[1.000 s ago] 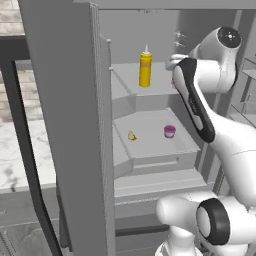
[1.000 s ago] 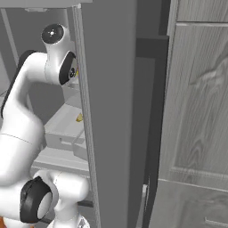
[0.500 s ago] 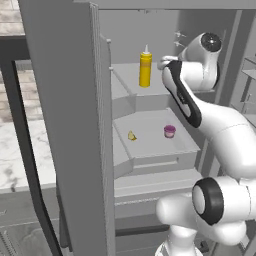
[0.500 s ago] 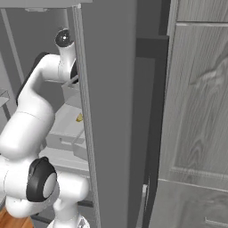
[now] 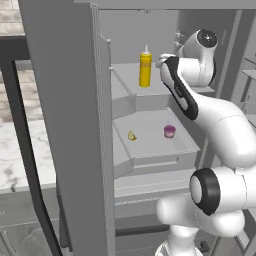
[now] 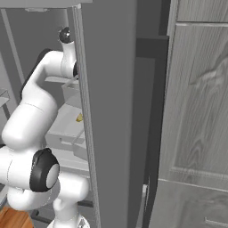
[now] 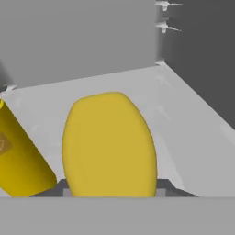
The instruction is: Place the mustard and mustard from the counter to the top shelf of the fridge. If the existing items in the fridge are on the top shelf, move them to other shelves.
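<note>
- Tall mustard bottle stands upright on the top shelf, nozzle up;
- claw clamped on the shorter mustard, seemingly upright.

A grey wood-grain cabinet stands right of the fridge. Brick wall shows at far left. A black frame crosses there.

hand: by the top shelf | second mustard: cut off at left edge
</note>
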